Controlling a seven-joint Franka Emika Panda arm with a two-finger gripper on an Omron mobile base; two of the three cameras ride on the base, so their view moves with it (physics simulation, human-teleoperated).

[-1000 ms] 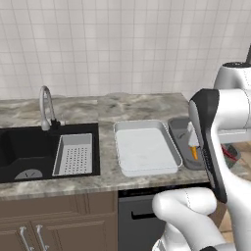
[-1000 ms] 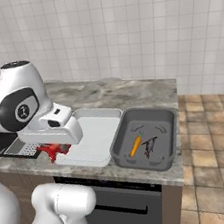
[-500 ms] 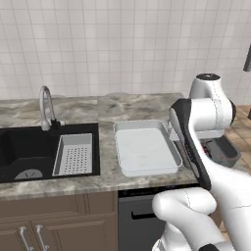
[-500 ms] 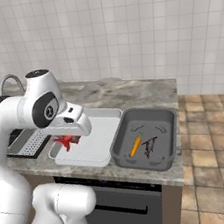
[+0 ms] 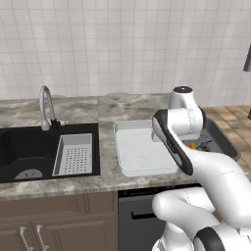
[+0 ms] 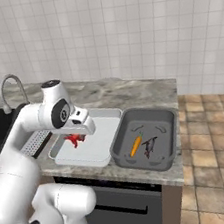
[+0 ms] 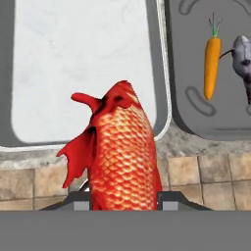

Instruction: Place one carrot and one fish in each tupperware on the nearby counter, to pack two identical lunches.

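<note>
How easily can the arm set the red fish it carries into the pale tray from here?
Probably yes: the red fish hangs over the pale tray, whose floor is bare, with nothing between them; the dark tray sits alongside.

The white arm bends forward and low, its end effector (image 7: 123, 198) clamped on a load.

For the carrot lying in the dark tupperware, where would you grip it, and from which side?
Grip the carrot across its thicker upper half, just below the green top, coming straight down from above. It lies flat on the dark tupperware floor, so only its sides offer faces. Set the jaws across its length, clear of the blackish fish beside it.
</note>
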